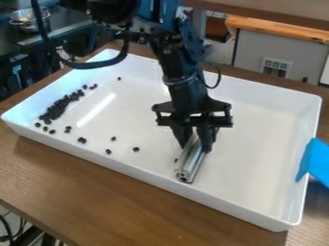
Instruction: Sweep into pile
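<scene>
The end effector [196, 145] is clamped on a grooved metal bar [187, 168], masking its upper part. Rounded black beads [56, 109] lie mostly at left in the smooth white tray [257, 139]; a blue item [316, 162] is cut off at right.

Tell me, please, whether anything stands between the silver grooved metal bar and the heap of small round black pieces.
Only a few loose black pieces lie between the bar and the heap; no other obstacle is visible.

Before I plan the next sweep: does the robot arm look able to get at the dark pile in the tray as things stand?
Probably yes: between the metal bar in its gripper and the pile lie only bare tray floor and a few loose pieces.
</scene>
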Available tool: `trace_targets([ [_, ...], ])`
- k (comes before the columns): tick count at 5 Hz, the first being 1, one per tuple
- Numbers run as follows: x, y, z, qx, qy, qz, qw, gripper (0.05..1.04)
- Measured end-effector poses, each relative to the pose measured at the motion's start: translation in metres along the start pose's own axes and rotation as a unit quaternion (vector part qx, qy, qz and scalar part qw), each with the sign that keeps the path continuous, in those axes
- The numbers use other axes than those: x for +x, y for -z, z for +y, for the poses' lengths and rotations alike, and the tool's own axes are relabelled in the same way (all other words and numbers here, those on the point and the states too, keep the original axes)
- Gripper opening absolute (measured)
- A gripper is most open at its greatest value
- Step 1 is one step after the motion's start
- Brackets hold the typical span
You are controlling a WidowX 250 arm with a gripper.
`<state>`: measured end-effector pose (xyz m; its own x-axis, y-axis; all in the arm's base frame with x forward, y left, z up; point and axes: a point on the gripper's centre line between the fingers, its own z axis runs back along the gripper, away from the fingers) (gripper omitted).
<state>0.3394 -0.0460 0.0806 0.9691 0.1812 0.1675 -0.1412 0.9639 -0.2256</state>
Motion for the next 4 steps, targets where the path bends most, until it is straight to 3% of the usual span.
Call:
trace_targets([
  [1, -0.003, -0.006, 0.020, 0.001, 0.009, 0.028, 0.9996, 0.370],
  [2, 0.000, -0.015, 0.043, 0.013, 0.014, 0.041, 0.9990, 0.370],
  [4, -0.013, -0.020, 0.073, 0.040, 0.047, 0.028, 0.9977, 0.370],
])
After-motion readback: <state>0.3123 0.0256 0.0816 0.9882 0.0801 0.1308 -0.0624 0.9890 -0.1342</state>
